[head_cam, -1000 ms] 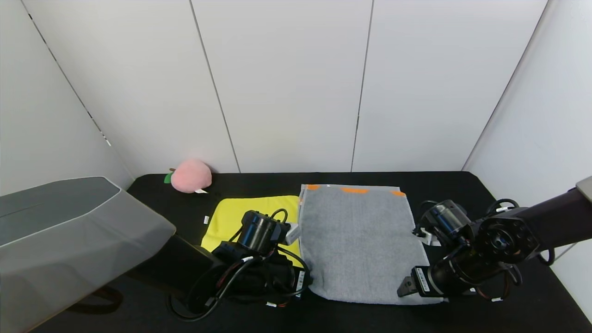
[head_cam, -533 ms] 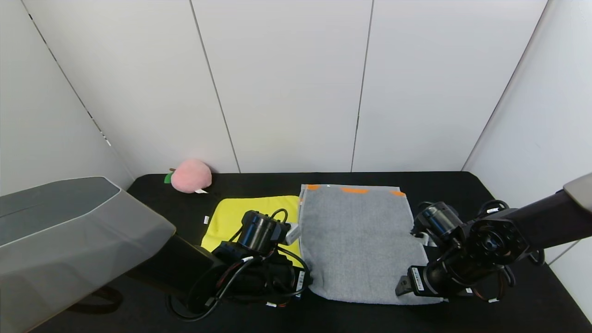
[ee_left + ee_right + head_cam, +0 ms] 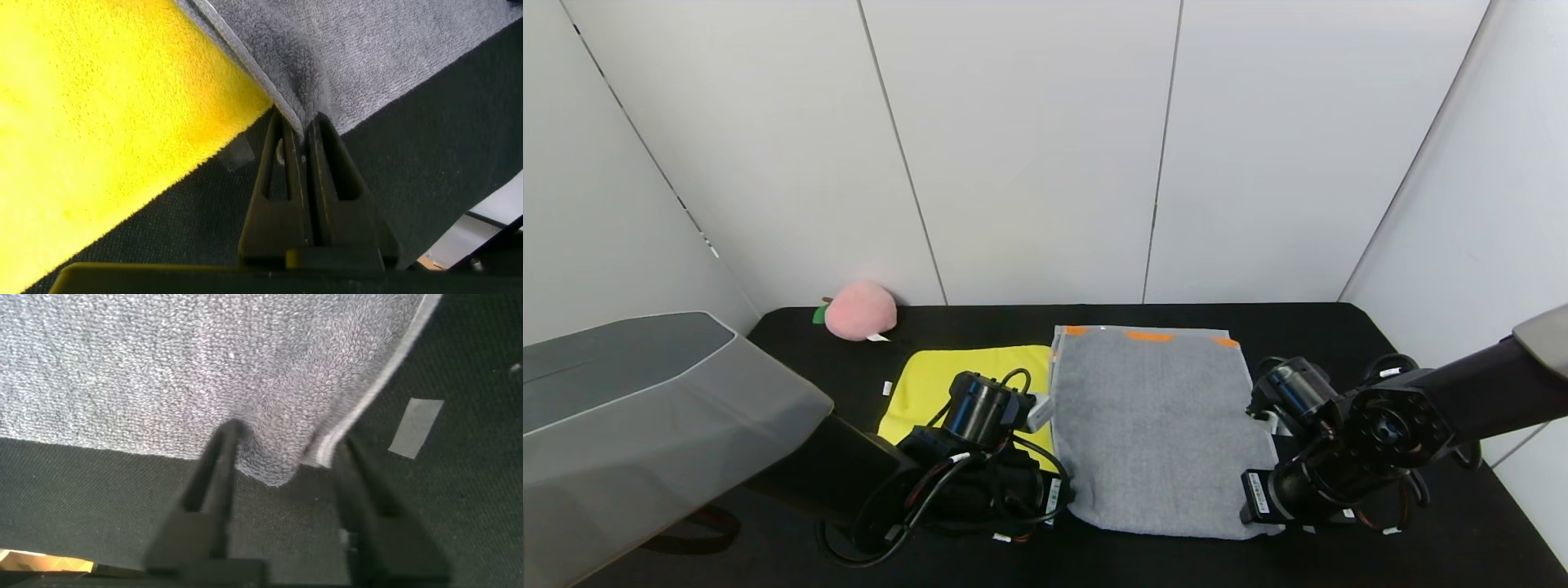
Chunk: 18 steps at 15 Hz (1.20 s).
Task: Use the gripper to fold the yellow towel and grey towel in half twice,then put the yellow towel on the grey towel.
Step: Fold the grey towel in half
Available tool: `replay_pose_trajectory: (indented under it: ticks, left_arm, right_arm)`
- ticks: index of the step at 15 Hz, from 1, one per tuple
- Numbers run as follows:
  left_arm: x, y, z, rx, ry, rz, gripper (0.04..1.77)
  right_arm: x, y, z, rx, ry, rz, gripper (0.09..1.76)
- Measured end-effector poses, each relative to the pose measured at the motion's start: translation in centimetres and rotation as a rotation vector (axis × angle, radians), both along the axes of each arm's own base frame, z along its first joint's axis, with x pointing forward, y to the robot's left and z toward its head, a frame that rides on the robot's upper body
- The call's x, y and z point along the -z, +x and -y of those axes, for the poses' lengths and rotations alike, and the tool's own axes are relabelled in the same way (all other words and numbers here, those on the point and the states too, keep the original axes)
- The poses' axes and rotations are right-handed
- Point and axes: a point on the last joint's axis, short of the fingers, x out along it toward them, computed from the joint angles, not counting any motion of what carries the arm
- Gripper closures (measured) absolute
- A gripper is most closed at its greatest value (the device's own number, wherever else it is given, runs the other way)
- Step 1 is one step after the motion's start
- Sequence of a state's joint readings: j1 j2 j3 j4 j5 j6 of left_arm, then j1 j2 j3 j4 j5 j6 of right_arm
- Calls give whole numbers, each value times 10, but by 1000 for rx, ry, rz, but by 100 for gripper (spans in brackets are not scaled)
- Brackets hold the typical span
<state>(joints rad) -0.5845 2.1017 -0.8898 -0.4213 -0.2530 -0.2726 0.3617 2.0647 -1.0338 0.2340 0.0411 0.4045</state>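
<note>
The grey towel (image 3: 1152,425) lies flat on the black table (image 3: 1339,343), orange patches along its far end. Beside it on the left the yellow towel (image 3: 964,371) lies partly under my left arm. My left gripper (image 3: 298,122) is shut on the grey towel's (image 3: 368,49) near left corner, next to the yellow towel's (image 3: 98,106) edge. My right gripper (image 3: 288,441) sits low at the near right corner of the grey towel (image 3: 204,367). Its fingers stand apart on either side of that corner, which bunches up between them.
A pink plush peach (image 3: 859,310) rests at the back left by the wall. The large grey shell of my left arm fills the left foreground. A strip of pale tape (image 3: 417,425) is stuck to the table near the right corner. White walls enclose the table.
My right gripper has stayed at the towel's near right corner and its fingers have come closer together around it. The left arm has not moved.
</note>
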Motion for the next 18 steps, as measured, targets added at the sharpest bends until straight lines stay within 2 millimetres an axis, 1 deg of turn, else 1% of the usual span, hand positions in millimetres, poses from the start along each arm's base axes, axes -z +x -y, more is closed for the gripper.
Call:
replay_pose_trajectory:
  ticks: [1, 2, 10, 13, 18]
  left_arm:
    - [0, 0, 0, 0, 0, 0, 168]
    - [0, 0, 0, 0, 0, 0, 168]
    - [-1, 0, 0, -2, 0, 2, 168]
    - [-5, -2, 0, -3, -1, 15, 168]
    - [-21, -8, -2, 0, -19, 50, 168]
  right_arm:
    - [0, 0, 0, -1, 0, 0, 154]
    - [0, 0, 0, -1, 1, 0, 172]
    - [-2, -1, 0, -2, 0, 1, 172]
    - [-13, -6, 1, -9, 9, 25, 172]
    - [-36, -17, -1, -28, 32, 83, 172]
